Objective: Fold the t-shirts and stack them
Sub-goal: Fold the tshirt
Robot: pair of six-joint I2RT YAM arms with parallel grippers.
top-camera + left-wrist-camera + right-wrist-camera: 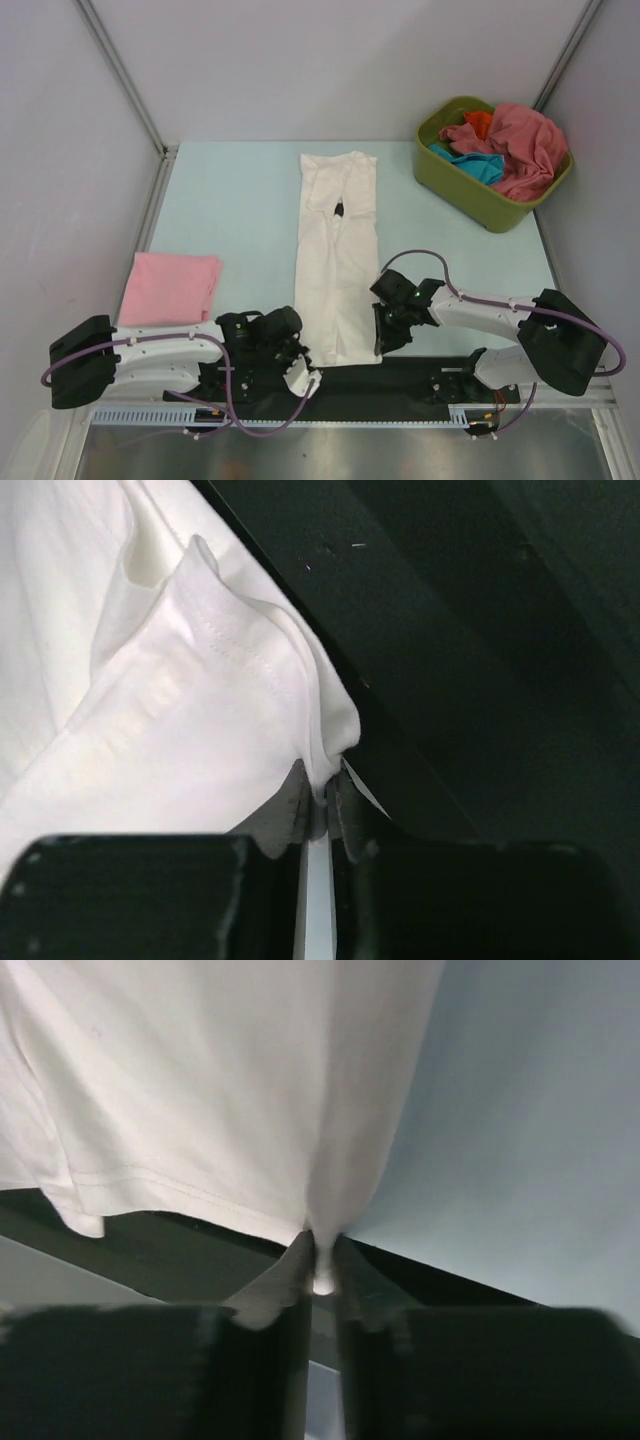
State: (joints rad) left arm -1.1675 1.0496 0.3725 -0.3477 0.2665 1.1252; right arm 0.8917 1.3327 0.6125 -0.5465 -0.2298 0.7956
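I am viewing the large white t-shirt [337, 255], which is lying as a long narrow strip down the middle of the pale blue bench [240, 200], its collar end far and its hem near, reaching the black rail [400, 378] at the arms' bases. The left tool [320, 802] is pinching the hem's near left corner, fingers pressed together on a bunched fold of cloth. The right tool [320, 1258] is likewise pinching the hem's near right corner, the cloth gathering into its closed tips. A light pink t-shirt [170, 287] is lying folded flat at the near left of the bench, apart from the white one. At the far right, the olive-green tub [470, 195] is holding crumpled rose-red [525, 145], teal [475, 165] and orange [480, 122] t-shirts.
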